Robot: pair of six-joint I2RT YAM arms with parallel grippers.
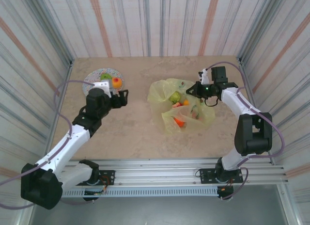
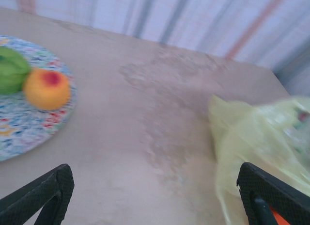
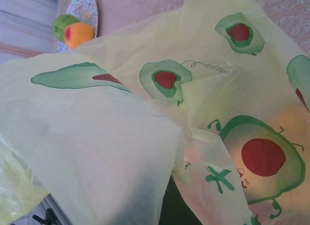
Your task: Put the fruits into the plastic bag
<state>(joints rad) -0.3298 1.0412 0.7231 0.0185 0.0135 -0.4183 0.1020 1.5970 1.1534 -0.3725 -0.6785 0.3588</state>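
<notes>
Bench [image 1: 131,133]: pale, mottled stone-look top, walled in by striped panels.

Plastic bag [image 1: 180,106]: we note it crumpled right of centre on the bench, translucent yellow-green with green avocado prints. Its mouth faces up. In the right wrist view the film [image 3: 121,152] drapes very close across the lens.

Right claw [image 1: 190,91]: it sits at the bag's far-right rim, jaws together and pinching the thin film, which stands raised there.

Left claw [image 1: 125,97]: it is over bare bench between plate and bag, touching neither. In the left wrist view its jaws stand wide apart [image 2: 154,174] with nothing between them.

Plate [image 1: 97,75]: round and multicolour-speckled, at the far left of the bench, well apart from the bag.

Fruits on the plate: green fruit [image 1: 105,76] and peach-like fruit [image 1: 116,82], touching side by side.

Fruits inside the bag: second green fruit [image 1: 174,96] toward the far side, orange fruit [image 1: 186,102] just beside it, and red-orange fruit [image 1: 179,121] nearer us. We cannot resolve further shapes through the film.
</notes>
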